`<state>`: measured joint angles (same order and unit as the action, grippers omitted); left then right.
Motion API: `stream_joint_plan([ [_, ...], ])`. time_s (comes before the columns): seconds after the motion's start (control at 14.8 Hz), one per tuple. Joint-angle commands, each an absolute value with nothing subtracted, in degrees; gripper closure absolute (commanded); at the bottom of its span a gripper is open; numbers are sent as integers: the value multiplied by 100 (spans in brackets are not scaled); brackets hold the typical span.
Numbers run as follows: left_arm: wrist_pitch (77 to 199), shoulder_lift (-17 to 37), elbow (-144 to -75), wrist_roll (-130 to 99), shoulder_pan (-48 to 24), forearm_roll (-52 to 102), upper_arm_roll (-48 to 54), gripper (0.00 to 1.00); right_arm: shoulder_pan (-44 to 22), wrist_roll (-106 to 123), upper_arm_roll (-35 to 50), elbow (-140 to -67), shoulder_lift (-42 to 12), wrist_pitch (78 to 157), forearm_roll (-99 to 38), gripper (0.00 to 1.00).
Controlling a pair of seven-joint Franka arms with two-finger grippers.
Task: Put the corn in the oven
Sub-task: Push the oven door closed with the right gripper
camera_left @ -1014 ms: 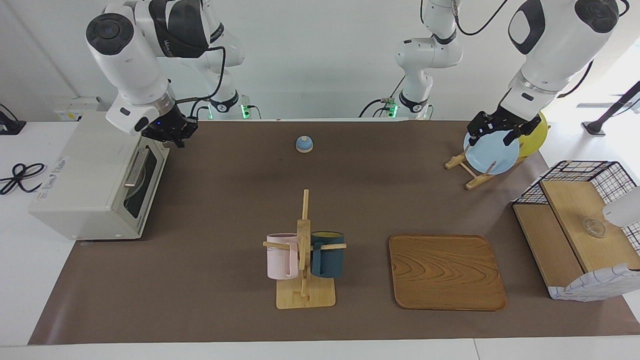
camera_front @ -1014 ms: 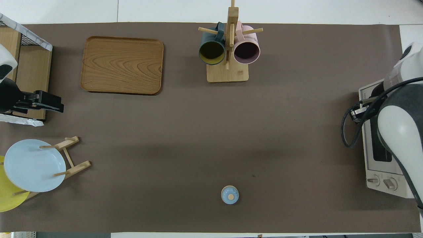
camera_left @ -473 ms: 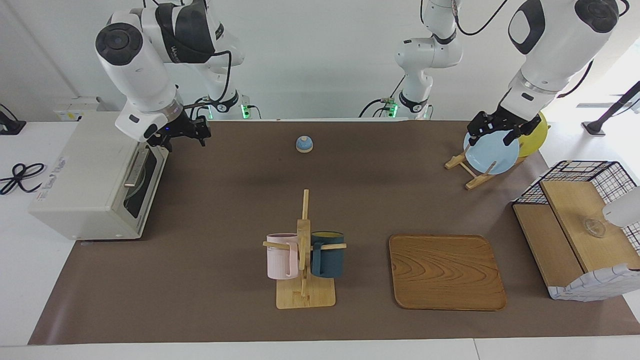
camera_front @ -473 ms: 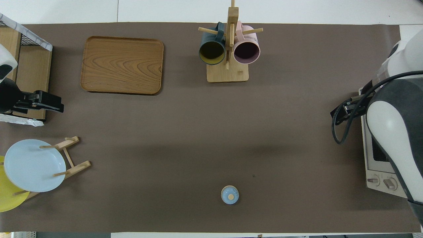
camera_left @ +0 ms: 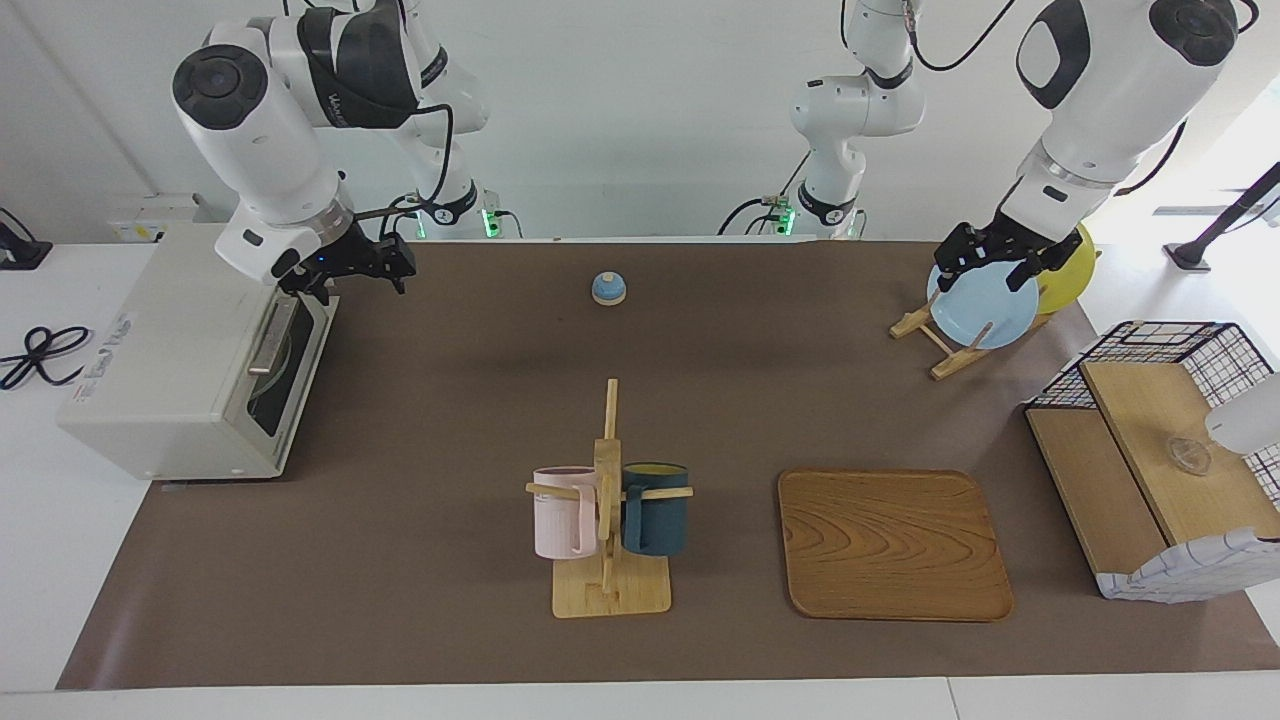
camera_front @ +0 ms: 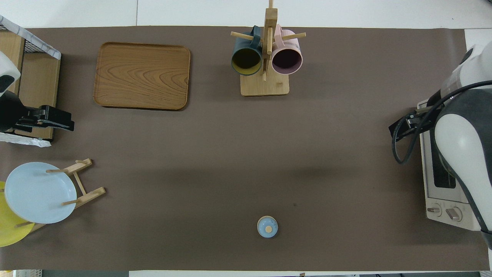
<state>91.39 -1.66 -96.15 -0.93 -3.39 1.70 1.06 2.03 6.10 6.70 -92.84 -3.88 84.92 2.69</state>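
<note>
One gripper (camera_left: 385,268) above oven (camera_left: 190,350)

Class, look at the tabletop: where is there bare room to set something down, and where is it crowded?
Bare mat spans the middle, bordered by the bell, the mug rack, the plate rack and the oven. The tray is bare too. It is crowded at the oven door, where the right gripper hovers, and where the left gripper hangs beside the shelf.
</note>
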Motion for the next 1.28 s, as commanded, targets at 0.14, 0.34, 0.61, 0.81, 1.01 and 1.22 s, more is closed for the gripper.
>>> stream_joint_plan([
  [0.14, 9149, -246, -9659, -44, -299, 70, 132, 0, 220, 98, 729, -9237, -378, 8665, 185, 0],
  [0.34, 9149, -237, -9668, -44, -299, 70, 132, 0, 106, 79, 695, -9211, -361, 8657, 176, 0],
  [0.61, 9149, -246, -9659, -44, -299, 70, 132, 0, -132, 88, 255, -9193, -202, 8473, 220, 0],
  [0.81, 9149, -246, -9659, -44, -299, 70, 132, 0, -272, 79, 220, -9237, -159, 8499, 185, 0],
  [1.01, 9149, -246, -9659, -44, -299, 70, 132, 0, -386, 79, 124, -9264, -123, 8517, 176, 0],
  [1.22, 9149, -237, -9659, -44, -299, 70, 132, 0, -466, 79, 26, -9334, -79, 8543, 176, 0],
])
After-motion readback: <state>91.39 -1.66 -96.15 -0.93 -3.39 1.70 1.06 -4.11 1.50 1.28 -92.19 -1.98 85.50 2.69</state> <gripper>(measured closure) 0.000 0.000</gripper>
